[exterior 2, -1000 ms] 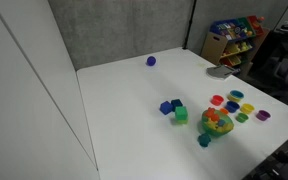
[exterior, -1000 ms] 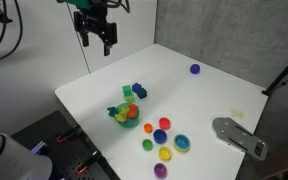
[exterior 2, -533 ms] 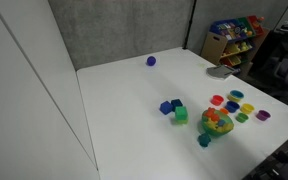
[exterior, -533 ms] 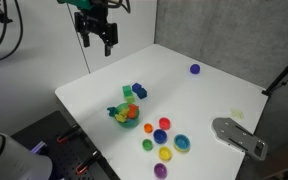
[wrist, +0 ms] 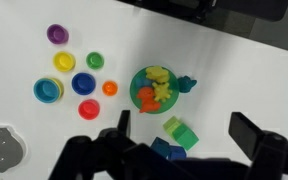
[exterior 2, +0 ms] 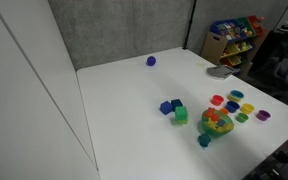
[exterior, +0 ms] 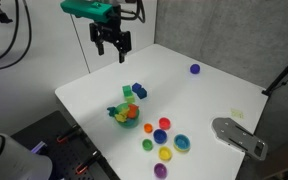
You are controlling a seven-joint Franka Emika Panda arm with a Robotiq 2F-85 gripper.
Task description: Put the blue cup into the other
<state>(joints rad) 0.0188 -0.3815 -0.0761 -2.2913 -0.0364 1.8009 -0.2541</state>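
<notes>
The dark blue cup (exterior: 160,135) stands on the white table among several coloured cups, and shows in the wrist view (wrist: 83,84) and an exterior view (exterior 2: 231,106). The light blue cup (exterior: 182,143) stands just beside it, apart, with a blue inside in the wrist view (wrist: 48,90); it also shows in an exterior view (exterior 2: 236,96). My gripper (exterior: 112,42) hangs open and empty high above the table's far part, well away from the cups. In the wrist view my gripper (wrist: 189,135) has its jaws spread over the blocks.
Red (exterior: 165,123), green (exterior: 147,144), yellow (exterior: 165,154) and purple (exterior: 160,170) cups surround the two. A green bowl of toys (exterior: 129,113), green and blue blocks (exterior: 134,92), a purple-blue ball (exterior: 194,69) and a grey plate (exterior: 239,137) at the table's edge.
My gripper has moved a little to the right and down toward the table. The cups and other things have not moved.
</notes>
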